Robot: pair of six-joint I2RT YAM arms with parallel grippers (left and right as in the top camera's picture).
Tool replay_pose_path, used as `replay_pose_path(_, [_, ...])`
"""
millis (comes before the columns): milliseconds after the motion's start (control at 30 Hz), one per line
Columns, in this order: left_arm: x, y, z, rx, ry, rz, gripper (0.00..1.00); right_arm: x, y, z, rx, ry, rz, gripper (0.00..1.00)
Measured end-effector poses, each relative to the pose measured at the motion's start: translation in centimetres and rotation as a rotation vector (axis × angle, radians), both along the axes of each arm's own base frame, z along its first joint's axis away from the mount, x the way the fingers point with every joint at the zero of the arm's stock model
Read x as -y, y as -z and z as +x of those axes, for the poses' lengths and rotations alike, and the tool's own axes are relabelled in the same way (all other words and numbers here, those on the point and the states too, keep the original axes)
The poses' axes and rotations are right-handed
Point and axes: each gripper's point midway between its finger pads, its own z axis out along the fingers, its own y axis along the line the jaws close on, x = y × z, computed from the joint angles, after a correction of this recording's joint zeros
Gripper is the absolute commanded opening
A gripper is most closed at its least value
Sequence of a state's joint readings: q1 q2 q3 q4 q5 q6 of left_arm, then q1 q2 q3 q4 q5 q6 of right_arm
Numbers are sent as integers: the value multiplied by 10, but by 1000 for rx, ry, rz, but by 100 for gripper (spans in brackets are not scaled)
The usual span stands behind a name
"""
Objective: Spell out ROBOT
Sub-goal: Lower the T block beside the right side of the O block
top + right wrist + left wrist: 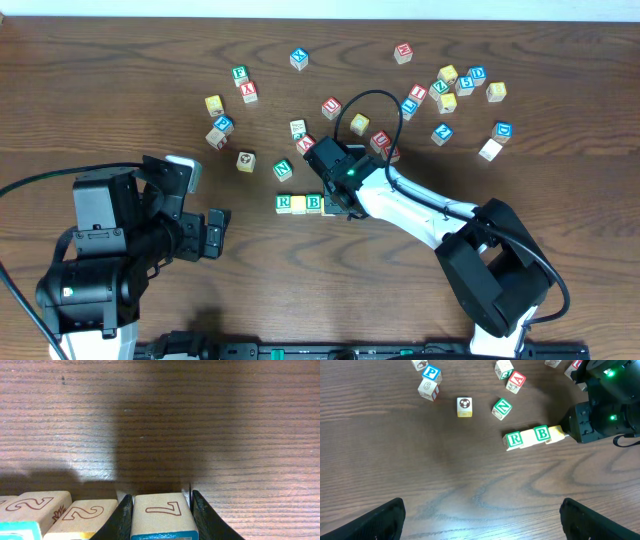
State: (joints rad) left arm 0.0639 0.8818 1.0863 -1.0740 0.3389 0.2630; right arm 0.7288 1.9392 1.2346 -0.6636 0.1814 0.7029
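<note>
ROBOT row [532, 437] near the middle of the table [120, 60], with the right gripper at its end.
The left gripper [212, 232] hovers spread wide and empty, well to the left of the row. The right gripper [161, 504] pinches a blue cube [160, 520], a 7 on its side wall, just beside the row's last cube. Left to right in the overhead view, the row reads R [513, 439], first yellow cube [526, 440], B [542, 434], second yellow cube [558, 433], all touching. Loose cubes [445, 85] lie scattered beyond.
</note>
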Motion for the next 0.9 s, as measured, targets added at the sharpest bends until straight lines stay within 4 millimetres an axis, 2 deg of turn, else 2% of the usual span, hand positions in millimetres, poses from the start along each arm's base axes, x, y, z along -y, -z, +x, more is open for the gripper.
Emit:
replay_pose_path(233, [0,0,0,0,0,0,97,2,0,1,8,8,-8,5])
replay_pose_path(600, [0,0,0,0,0,0,97,2,-1,1,11,12,-10,13])
replay_pose_path(900, [0,0,0,0,0,0,97,-1,-1,-1,11,7,-9,32])
